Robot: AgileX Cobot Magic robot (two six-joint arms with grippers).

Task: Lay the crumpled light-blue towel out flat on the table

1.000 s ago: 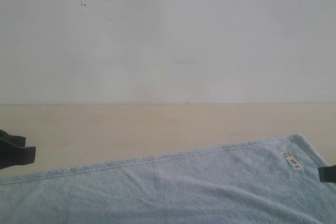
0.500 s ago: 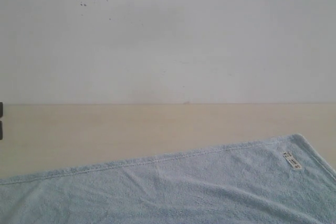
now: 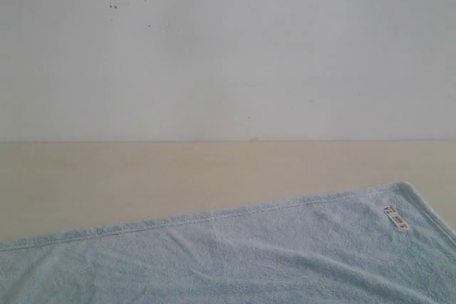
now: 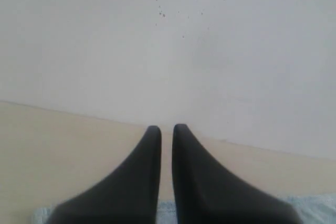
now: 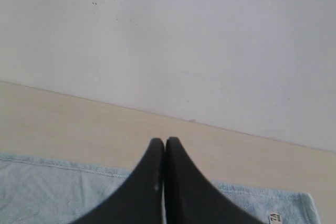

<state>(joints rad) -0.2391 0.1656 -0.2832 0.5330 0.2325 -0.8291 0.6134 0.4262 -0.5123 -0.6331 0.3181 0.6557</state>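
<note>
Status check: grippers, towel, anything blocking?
Left gripper shut, empty; right gripper shut, empty. Pale light-blue terry-cloth towel flat on beige table where visible, faint ripples only. No obstruction seen.

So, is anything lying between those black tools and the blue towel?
Nothing visible does. The wrist views show the left tool and the right tool, both empty, high above the towel, with only table beyond.

Towel (image 3: 235,261) pale blue; table (image 3: 142,176) cream; label (image 3: 396,219) white.
</note>
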